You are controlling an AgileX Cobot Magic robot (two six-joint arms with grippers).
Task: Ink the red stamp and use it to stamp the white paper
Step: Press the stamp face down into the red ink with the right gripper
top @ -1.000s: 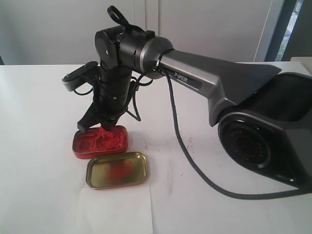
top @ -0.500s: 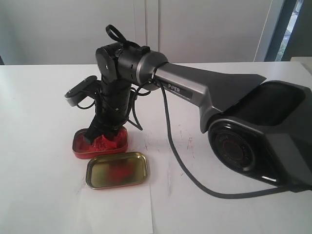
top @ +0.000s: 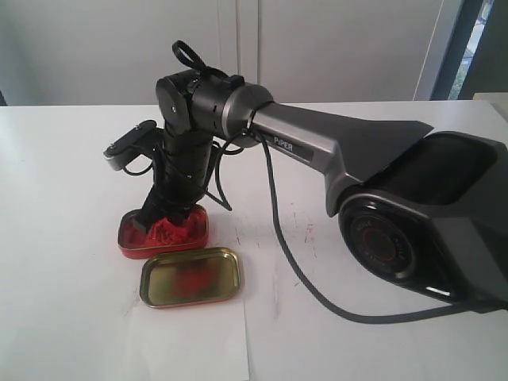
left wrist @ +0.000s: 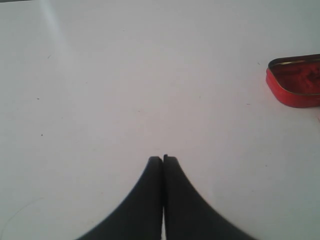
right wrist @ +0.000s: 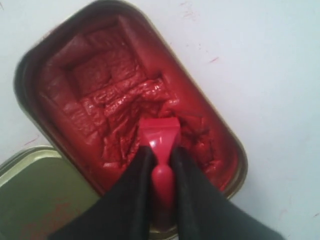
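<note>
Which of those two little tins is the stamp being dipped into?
The red tin full of red paste: the right gripper holds the red stamp in it. The gold tin alongside shows only a faint red smear.

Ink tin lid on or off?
Off. The red ink tin stands uncovered; its gold lid lies inside-up beside it.

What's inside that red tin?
Lumpy red ink paste, with the red stamp pressed into it, held by the right gripper. The stamp's face and paste beneath are hidden.

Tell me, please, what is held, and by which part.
On the right gripper, the jaws pinch the small red stamp by its handle; the left gripper holds nothing.
</note>
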